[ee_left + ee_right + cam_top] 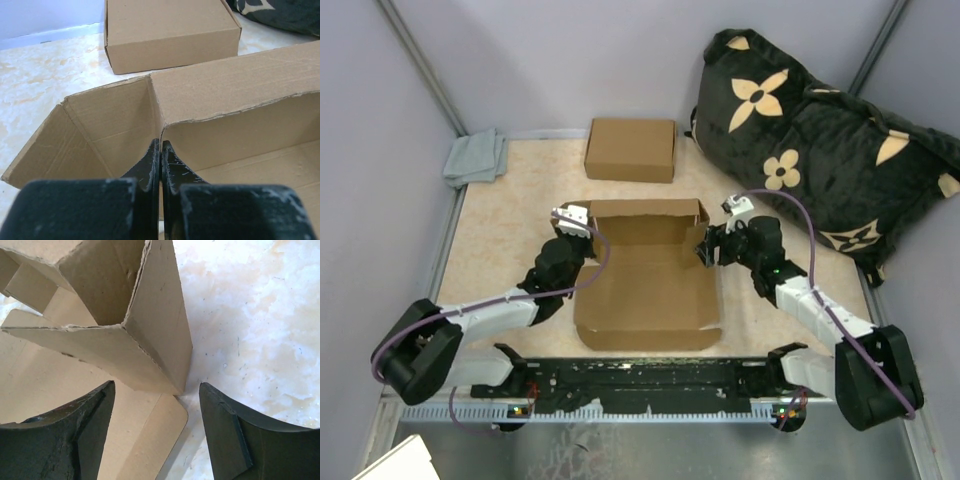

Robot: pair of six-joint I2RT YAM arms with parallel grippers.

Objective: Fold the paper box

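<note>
Pinching the back-left wall of the paper box (645, 290), sitting at the middle of the tabletop (500, 240), with the left gripper (160, 150), and holding the right gripper (156, 390) spread around its right corner.

A closed cardboard box (630, 150) lies flat at the far side of the beige, marbled table (505, 235), close to the grey back wall (570, 60). A crumpled grey cloth (475, 157) sits in the far left corner. A black cushion (820, 140) with beige flower shapes leans at the far right, well apart from the cloth. A white sheet (395, 462) shows at the near left edge
</note>
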